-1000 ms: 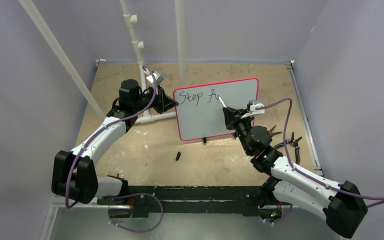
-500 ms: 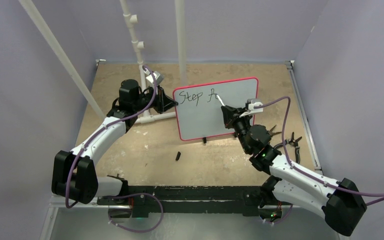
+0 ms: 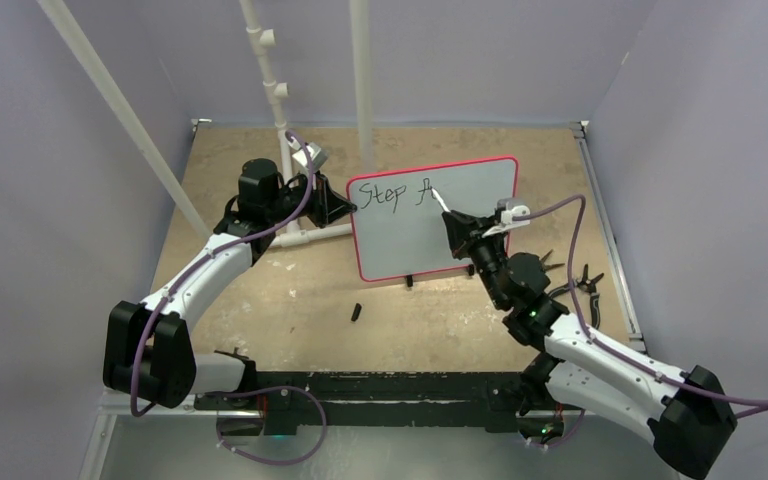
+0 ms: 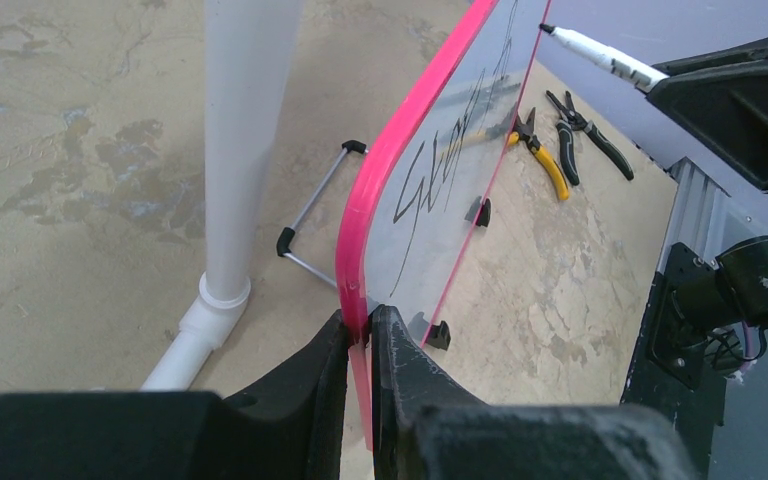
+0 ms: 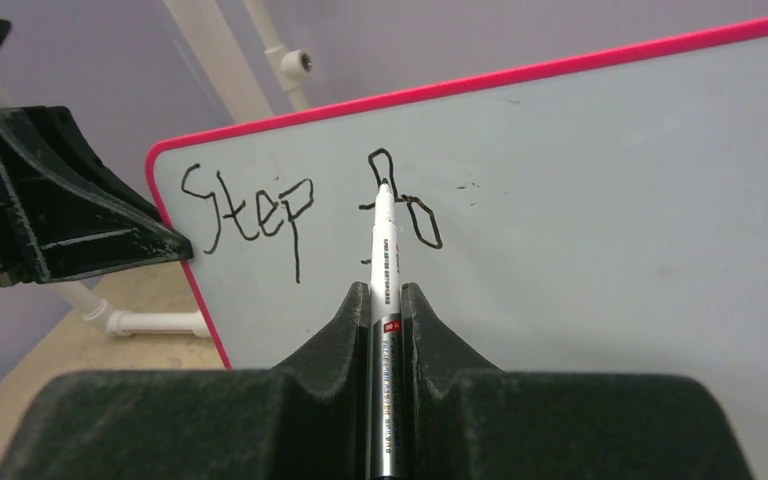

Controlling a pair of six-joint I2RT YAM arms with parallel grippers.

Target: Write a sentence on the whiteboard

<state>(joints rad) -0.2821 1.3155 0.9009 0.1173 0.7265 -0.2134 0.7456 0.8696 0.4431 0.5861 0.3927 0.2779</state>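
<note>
The whiteboard [image 3: 430, 235] stands upright on its black feet toward the far middle of the table [image 3: 260, 300], its face turned to the arms. The left gripper [image 3: 350, 207] is clamped on the board's left edge, one finger on the front of the pink frame and one behind it. The right gripper [image 3: 452, 218] is clenched around a white marker [image 3: 441, 203], which lies in the groove between its fingers and points up at the board. The marker's tip sits at the stem of a letter in the top line. The sentence [image 3: 392, 194] so far reads "Step" followed by an "f" and an "o", all along the top left of the board; the rest of the face is blank. A white pipe [image 3: 282, 110] rises just behind the left gripper. Pliers [image 3: 585, 283] lie on the table to the right of the board, and a small black object [image 3: 356, 313] lies in front of it, well apart from both arms.
</note>
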